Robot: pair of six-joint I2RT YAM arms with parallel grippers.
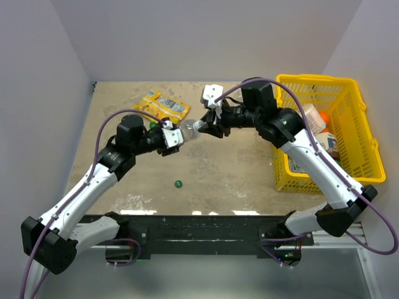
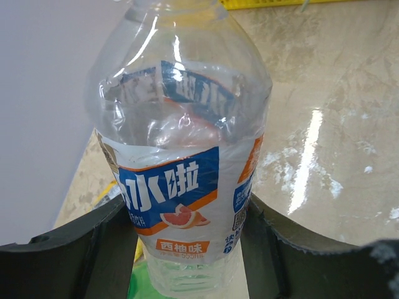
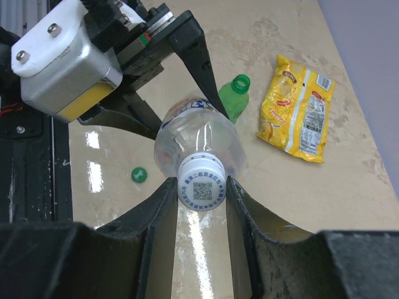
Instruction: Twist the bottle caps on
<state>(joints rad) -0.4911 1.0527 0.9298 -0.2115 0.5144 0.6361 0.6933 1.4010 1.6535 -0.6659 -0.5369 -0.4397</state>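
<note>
Right gripper (image 1: 204, 124) fingers press on both sides of the white cap (image 3: 201, 188), which sits on the neck of the clear labelled bottle (image 2: 181, 156); the left gripper (image 1: 175, 137) is clamped on that bottle's body, holding it steeply tilted, cap end up, between the arms. Beyond it, partly hidden by the bottle and the left gripper, is the uncapped green bottle (image 3: 235, 96), with the loose green cap (image 3: 139, 175) and a yellow snack packet (image 3: 299, 109) on the table (image 1: 237, 168) nearby. A yellow basket (image 1: 315, 79) of containers stands well apart, beside the right arm.

Yellow snack packet (image 1: 162, 106) flat on beige table (image 1: 237, 177), far side; yellow basket (image 1: 315, 78) right, holding containers (image 1: 329, 144).
</note>
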